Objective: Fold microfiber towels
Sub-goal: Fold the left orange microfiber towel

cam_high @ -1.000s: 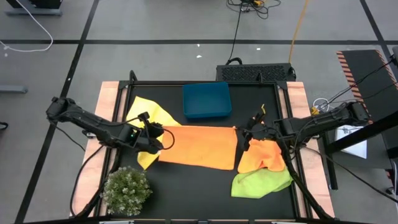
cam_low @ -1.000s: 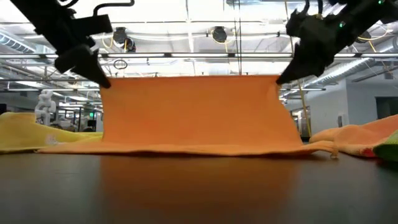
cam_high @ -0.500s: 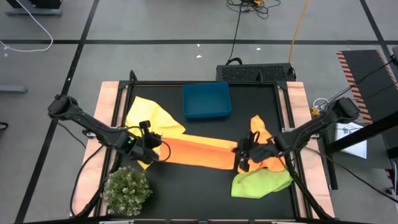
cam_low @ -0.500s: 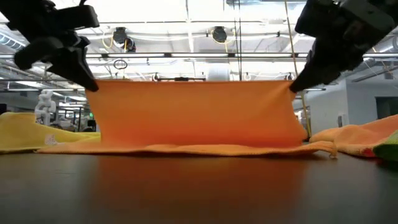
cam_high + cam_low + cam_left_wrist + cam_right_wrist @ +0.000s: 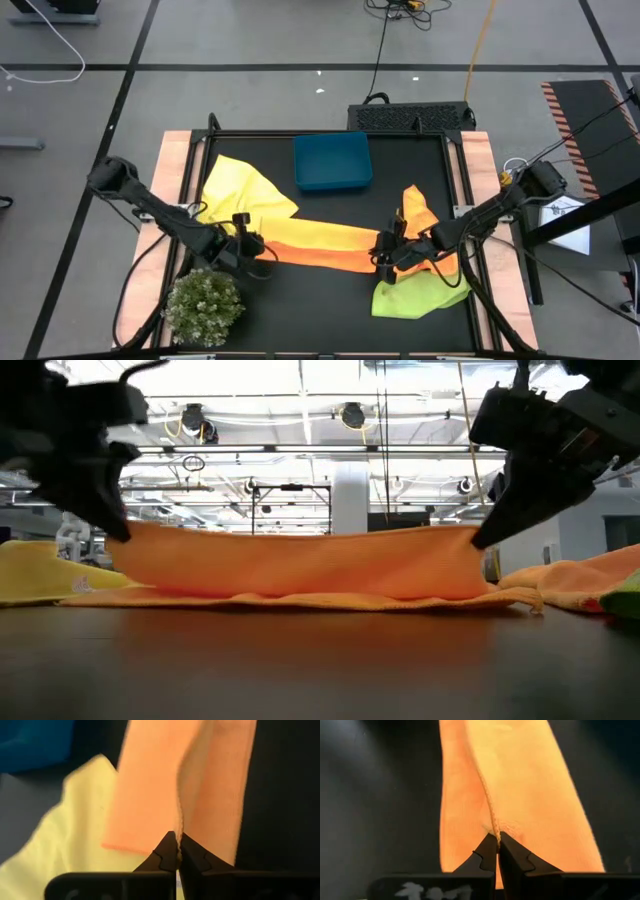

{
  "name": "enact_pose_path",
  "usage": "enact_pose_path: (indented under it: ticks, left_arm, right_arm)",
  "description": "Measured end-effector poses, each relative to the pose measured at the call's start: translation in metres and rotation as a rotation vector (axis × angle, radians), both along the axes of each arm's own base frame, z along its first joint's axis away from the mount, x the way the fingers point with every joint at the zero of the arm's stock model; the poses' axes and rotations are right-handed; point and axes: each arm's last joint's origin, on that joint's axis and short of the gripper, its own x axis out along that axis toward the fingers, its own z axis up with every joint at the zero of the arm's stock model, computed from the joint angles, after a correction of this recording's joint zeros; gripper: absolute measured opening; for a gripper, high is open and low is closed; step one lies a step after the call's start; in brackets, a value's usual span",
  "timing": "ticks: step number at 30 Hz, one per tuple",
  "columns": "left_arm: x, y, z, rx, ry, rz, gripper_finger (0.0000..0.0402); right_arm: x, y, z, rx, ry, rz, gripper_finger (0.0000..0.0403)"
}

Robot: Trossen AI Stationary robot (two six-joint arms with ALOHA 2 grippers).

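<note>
The left gripper (image 5: 252, 247) is clamping one end of the orange towel (image 5: 318, 245) near the table's (image 5: 300, 310) front-left part, just behind the small green plant (image 5: 204, 304) that is standing at the front-left corner. In the left wrist view its fingers (image 5: 167, 851) are pressing tight together on the cloth's edge, with the folded orange fabric (image 5: 200, 795) running away from them over the black surface and a yellow towel (image 5: 65, 835) lying beside it.

The right gripper (image 5: 385, 262) is pinching the opposite end of the same orange towel toward the table's front-right part. In the right wrist view its fingers (image 5: 487, 852) are closing firmly on the hem, and the orange towel (image 5: 520, 785) is stretching forward from them in two layers.

Between the two grippers the orange towel is spanning the middle of the table as a long narrow band. In the low view the left gripper (image 5: 105, 525) and right gripper (image 5: 480, 540) are holding the upper edge of the orange towel (image 5: 310, 565) just above the tabletop, so that it is sagging slightly in the middle while its lower layer is lying flat on the surface.

The yellow towel (image 5: 240, 185) is lying crumpled toward the back-left, partly under the orange one. The blue bin (image 5: 332, 161) is sitting at the middle of the back edge. Another orange towel (image 5: 420, 215) and a lime green towel (image 5: 415, 295) are lying in a heap near the right edge, the green one nearest the front
</note>
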Motion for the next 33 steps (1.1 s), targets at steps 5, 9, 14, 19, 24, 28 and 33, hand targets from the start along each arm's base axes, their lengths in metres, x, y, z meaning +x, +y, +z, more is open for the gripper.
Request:
enact_pose_path:
  ticks: [5,9,14,19,24,28,33]
  left_arm:
    - [0.003,-0.002,-0.012,0.008,0.052,0.009,0.0022]
    - [0.003,-0.004,-0.013,-0.022,0.074,-0.006,0.0034]
    - [0.006,-0.008,-0.013,-0.105,0.085,-0.072,0.0064]
    - [0.009,-0.011,-0.012,-0.125,0.069,-0.108,0.0100]
    - [0.008,-0.010,-0.007,-0.099,0.118,-0.104,0.0122]
    - [0.008,-0.009,0.007,-0.064,0.154,-0.037,0.0123]
    - [0.015,-0.010,0.016,-0.005,0.063,-0.011,0.0114]
  right_arm:
    - [0.002,0.002,0.002,0.044,-0.016,0.030,0.0008]
    - [0.003,0.005,0.003,0.072,-0.026,0.082,0.0041]
    - [0.002,0.008,0.003,0.071,-0.025,0.096,0.0101]
    - [0.002,0.007,0.003,0.065,-0.025,0.095,0.0143]
    - [0.003,0.000,0.002,0.035,-0.012,0.049,0.0148]
    - [0.006,-0.007,0.002,0.031,-0.014,0.021,0.0140]
    - [0.008,-0.013,0.002,0.035,-0.013,-0.003,0.0135]
